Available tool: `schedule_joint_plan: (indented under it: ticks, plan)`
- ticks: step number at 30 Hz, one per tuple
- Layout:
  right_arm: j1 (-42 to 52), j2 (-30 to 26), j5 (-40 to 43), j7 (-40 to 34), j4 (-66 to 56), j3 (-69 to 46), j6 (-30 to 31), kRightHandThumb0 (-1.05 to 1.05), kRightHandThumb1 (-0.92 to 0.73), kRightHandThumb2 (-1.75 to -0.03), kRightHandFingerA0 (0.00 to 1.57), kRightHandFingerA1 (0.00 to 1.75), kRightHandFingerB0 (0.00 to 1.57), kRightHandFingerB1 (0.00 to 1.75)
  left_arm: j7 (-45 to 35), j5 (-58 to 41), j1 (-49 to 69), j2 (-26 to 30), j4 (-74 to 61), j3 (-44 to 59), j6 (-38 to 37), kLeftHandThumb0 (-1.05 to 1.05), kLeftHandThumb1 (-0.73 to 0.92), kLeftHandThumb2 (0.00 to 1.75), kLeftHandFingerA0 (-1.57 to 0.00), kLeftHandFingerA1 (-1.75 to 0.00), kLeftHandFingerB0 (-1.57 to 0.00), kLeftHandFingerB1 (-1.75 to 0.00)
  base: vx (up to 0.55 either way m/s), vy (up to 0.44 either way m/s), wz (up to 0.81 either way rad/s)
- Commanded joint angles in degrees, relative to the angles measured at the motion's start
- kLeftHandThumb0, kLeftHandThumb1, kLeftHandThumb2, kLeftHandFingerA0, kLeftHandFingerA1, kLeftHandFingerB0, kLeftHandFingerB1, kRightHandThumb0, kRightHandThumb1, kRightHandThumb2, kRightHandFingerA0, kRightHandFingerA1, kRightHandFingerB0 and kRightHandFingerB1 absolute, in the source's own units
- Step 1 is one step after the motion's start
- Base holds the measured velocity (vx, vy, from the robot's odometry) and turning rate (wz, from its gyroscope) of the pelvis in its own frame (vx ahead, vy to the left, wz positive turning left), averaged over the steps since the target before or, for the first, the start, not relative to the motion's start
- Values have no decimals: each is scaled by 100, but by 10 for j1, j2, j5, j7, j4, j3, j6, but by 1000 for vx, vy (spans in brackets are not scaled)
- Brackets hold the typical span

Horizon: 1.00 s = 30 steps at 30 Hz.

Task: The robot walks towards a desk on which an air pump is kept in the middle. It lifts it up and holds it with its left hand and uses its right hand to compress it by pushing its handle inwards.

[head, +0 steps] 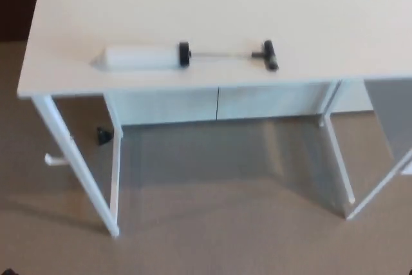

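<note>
A: Where's the air pump (187, 56) right now?

B: Lying flat on the white table (212, 4), near its front edge. The pale barrel (136, 58) points to the picture's left, a thin rod runs out of its black collar, and the black T-handle (270, 55) sits at the right end. The rod looks drawn well out.

A: And each robot hand, released or clenched?

B: Neither the left nor the right robot hand shows in the head view, so I can't say.

A: So what could go wrong from here?

B: The pump is a round cylinder close to the edge. I'd judge that a clumsy approach from the left robot hand could roll it toward the floor (212, 223). The barrel is slightly blurred, so I can't tell whether anything keeps it from rolling. Also, gripping the thin rod instead of the barrel would leave the right robot hand nothing firm to push the handle against.
</note>
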Motion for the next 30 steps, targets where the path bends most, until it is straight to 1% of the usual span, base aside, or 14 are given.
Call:
schedule_joint_plan:
  ticks: [1, 5, 6, 7, 8, 12, 16, 17, 21, 22, 29, 30]
  plan:
    - [-2, -7, 1, -7, 5, -2, -7, -25, -61, -58, 53, 44, 33, 33, -6, -2, 5, 7, 2, -2, -5, -15, 68, 60, -42, -42, -32, -34, 488, 235, 8]
    - [-9, -6, -2, -10, 16, 0, -13, -25, -61, -58, 55, 44, 33, 33, 0, 0, -4, 12, 10, -4, -2, -18, 66, 59, -44, -43, -35, -34, 373, 100, 19]
    - [-8, -6, -4, -11, 15, 2, -14, -28, -62, -59, 57, 45, 33, 33, 3, 2, -3, 11, 9, -5, -5, -25, 60, 67, -41, -47, -36, -41, 350, -9, 27]
    - [-7, -7, -6, -12, 15, 3, -15, -28, -62, -59, 57, 45, 33, 33, 5, 3, -3, 11, 9, -6, -7, -25, 60, 67, -41, -47, -36, -41, 370, -26, 44]
    - [-7, -7, -6, -12, 15, 4, -15, -27, -61, -58, 57, 44, 33, 33, 7, 3, -4, 10, 10, -6, -8, -17, 66, 59, -46, -44, -38, -35, 385, -120, 32]
    - [-10, -8, -5, -13, 20, 4, -17, -28, -61, -58, 54, 44, 33, 33, 10, 3, -9, 11, 19, -7, -11, -19, 65, 59, -48, -45, -38, -35, 450, -60, 33]
    - [-11, -7, -2, -12, 21, 2, -17, -26, -61, -58, 56, 45, 33, 33, 12, 6, -8, 12, 15, -11, -11, -18, 65, 59, -48, -44, -38, -36, 366, -42, -6]
    - [-11, -7, -1, -12, 20, 2, -16, -26, -63, -59, 57, 45, 33, 33, 10, 5, -8, 12, 14, -12, -10, -17, 67, 59, -46, -44, -36, -35, 340, -16, -16]
    - [-10, -7, -1, -13, 20, 2, -17, -27, -63, -59, 57, 45, 33, 33, 3, 1, -10, 13, 12, -12, -8, -17, 66, 59, -45, -44, -35, -35, 332, 3, -25]
    - [-10, -7, -4, -14, 23, 3, -23, -28, -63, -59, 60, 45, 33, 33, 7, 2, -14, 16, 21, -11, -10, -18, 64, 59, -48, -45, -37, -36, 321, 28, -23]
    - [-6, -5, 1, -10, 20, 2, -22, -28, -62, -59, 56, 46, 33, 34, 12, 4, -17, 19, 20, -14, -7, -18, 64, 59, -48, -44, -37, -35, 56, 227, -3]
    - [-5, -5, 1, -10, 19, 2, -21, -27, -62, -58, 56, 45, 33, 33, 11, 3, -16, 19, 21, -13, -8, -18, 64, 59, -50, -45, -36, -35, 0, 0, 0]
